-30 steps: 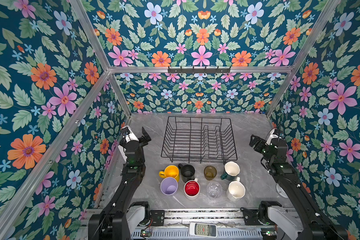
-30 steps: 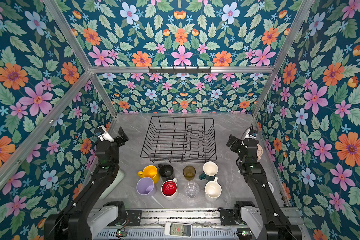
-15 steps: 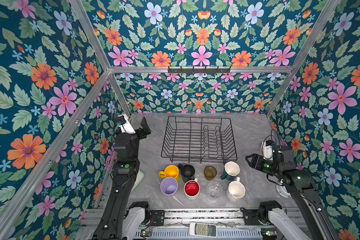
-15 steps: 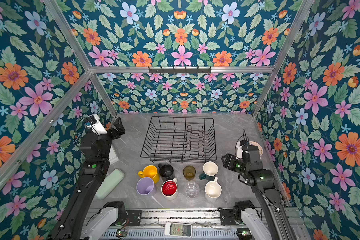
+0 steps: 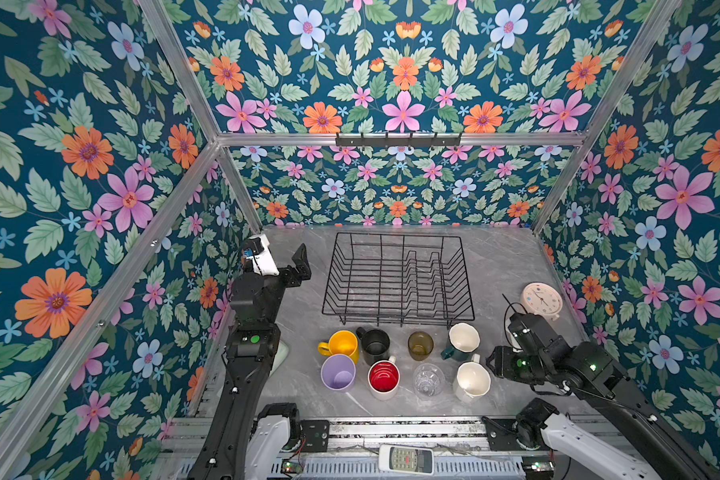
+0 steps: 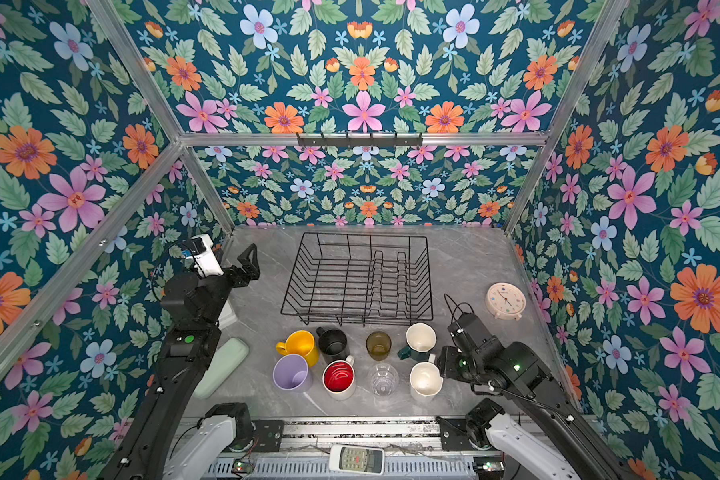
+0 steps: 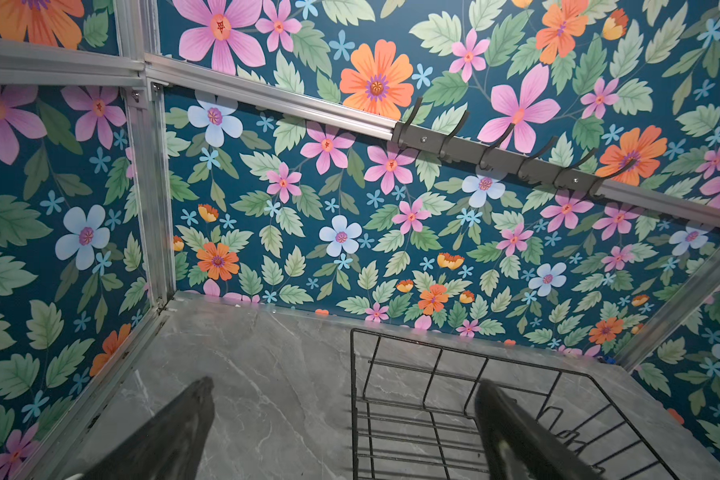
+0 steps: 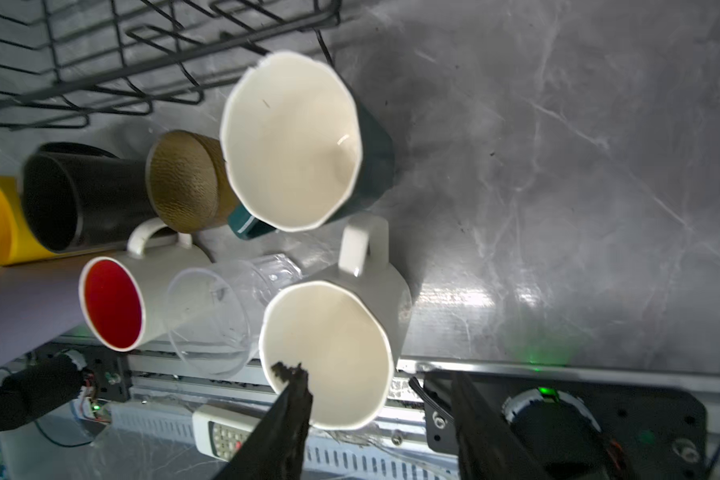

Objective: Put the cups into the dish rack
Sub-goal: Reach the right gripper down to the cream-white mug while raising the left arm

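Eight cups are standing upright in two rows on the grey marbled counter (image 5: 512, 266), just near of the empty black wire dish rack (image 5: 371, 282): in the far row the yellow mug (image 5: 341, 345), black mug (image 5: 376, 347), amber tumbler (image 5: 420, 345) and green mug with a white inside (image 5: 463, 338); in the near row the lilac tumbler (image 5: 338, 372), red-lined white mug (image 5: 383, 377), clear glass (image 5: 428, 379) and white mug (image 5: 472, 380). The right claw (image 8: 375, 374) is hovering at the white mug's near right side, half open, with one finger over the mouth and the other outside the wall; no grip is showing. The left claw (image 7: 345, 382) is hanging wide and empty above the counter, beside the rack's far left corner. The white mug is probably glazed ceramic, so it is likely stiff, fairly heavy, slick and chip-prone; pinching the wall at the rim, away from the handle, looks soundest. The clear glass, standing just left of it, is at risk of being knocked. The counter is looking smooth and hard, so cups may slide. Floral wallpaper (image 5: 100, 166) on an aluminium frame is enclosing the cell; a black hook rail (image 5: 398, 140) is hanging on the far wall and a cream clock (image 5: 541, 300) is sitting at far right.
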Tool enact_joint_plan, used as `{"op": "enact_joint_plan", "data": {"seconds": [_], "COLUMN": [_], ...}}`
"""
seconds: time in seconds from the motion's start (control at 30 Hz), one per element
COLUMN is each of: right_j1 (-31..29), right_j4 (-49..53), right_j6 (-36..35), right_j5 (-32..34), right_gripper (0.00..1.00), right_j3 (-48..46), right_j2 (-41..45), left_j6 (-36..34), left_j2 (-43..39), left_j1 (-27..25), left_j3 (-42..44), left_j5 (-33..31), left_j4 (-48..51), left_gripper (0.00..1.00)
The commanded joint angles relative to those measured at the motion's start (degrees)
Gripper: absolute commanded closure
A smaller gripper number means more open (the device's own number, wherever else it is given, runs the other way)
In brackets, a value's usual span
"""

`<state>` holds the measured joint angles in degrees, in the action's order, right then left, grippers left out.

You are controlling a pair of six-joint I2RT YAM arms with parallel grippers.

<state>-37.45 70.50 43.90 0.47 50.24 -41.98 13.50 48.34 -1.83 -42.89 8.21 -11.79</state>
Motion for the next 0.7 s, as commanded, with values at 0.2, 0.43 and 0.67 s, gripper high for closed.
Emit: {"op": "enact_joint_plan", "data": {"seconds": [0.2, 0.43, 0.67], "right_j1": [-3.88, -3.88, -3.89], "right_j4": [-4.90, -11.63, -15.51], "right_j6": [6.05, 4.47, 2.85], "right_j5": [4.65, 3.05, 3.18], "right_gripper": [0.47, 0.48, 0.51], "right_j3": [-5.36, -8.77, -11.10], "right_j2": [-3.52, -6.66, -9.59], "left_j6": [-0.25, 0.13, 0.30], "left_j2": [-0.44, -0.17, 0.12], "left_j1": [0.05, 0.04, 0.07], "left_j3": [0.40, 0.69, 0.93], "left_j5": [1.37, 2.03, 2.21], "left_j4": [-0.86, -1.22, -1.39], "left_gripper": [0.00, 0.00, 0.00]}}
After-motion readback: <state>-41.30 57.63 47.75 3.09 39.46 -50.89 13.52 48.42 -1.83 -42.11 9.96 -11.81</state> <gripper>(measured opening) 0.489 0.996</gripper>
